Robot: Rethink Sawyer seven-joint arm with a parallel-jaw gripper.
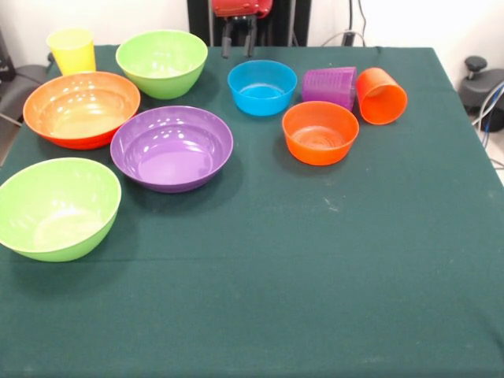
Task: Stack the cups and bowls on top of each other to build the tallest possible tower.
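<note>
My gripper [239, 47] hangs at the table's far edge, open and holding nothing, between the far lime green bowl [161, 63] and the small blue bowl [262, 87]. All bowls sit upright and apart: a large orange bowl [81, 109] at the left, a purple bowl [172, 148] in front of it, a second lime green bowl [57, 209] at the near left, and a small orange bowl [320, 132] right of centre. The yellow cup [71, 51] stands upright at the far left corner. Beside the blue bowl, the purple ribbed cup [331, 85] and the orange cup [382, 96] lie on their sides.
A dark green cloth [315, 276] covers the table. A black device with cables [482, 83] stands off the table's right edge, and a dark chair-like shape [14, 87] off the left edge.
</note>
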